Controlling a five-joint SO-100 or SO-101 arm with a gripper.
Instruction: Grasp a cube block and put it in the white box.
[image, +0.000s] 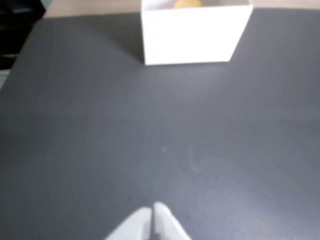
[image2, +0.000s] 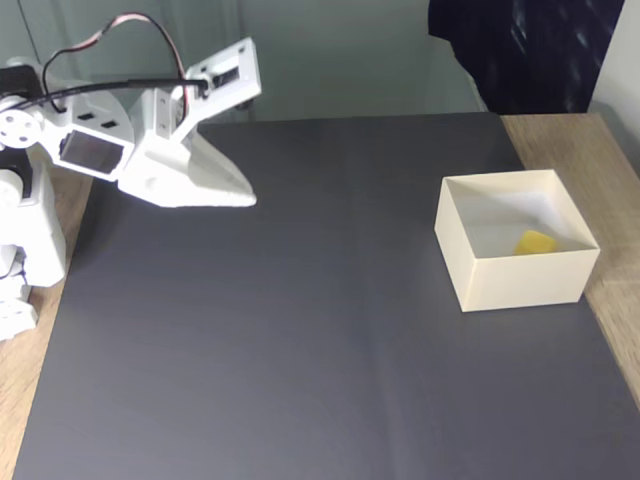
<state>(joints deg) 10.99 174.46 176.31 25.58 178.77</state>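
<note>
The yellow cube block (image2: 535, 243) lies on the floor of the white box (image2: 500, 282), near its right wall in the fixed view. In the wrist view the white box (image: 192, 40) stands at the top edge, and a bit of the cube block (image: 187, 4) shows above its front wall. My gripper (image2: 250, 198) hangs far left of the box, above the dark mat, pointing right. Its white fingertips (image: 162, 217) meet at the bottom of the wrist view, and my gripper (image: 152, 209) is shut with nothing in it.
A dark grey mat (image2: 300, 320) covers most of the table. Bare wood (image2: 615, 300) shows along the right edge, close to the box. The arm's base (image2: 25, 230) stands at the left. A dark object (image2: 530, 50) sits at the back right.
</note>
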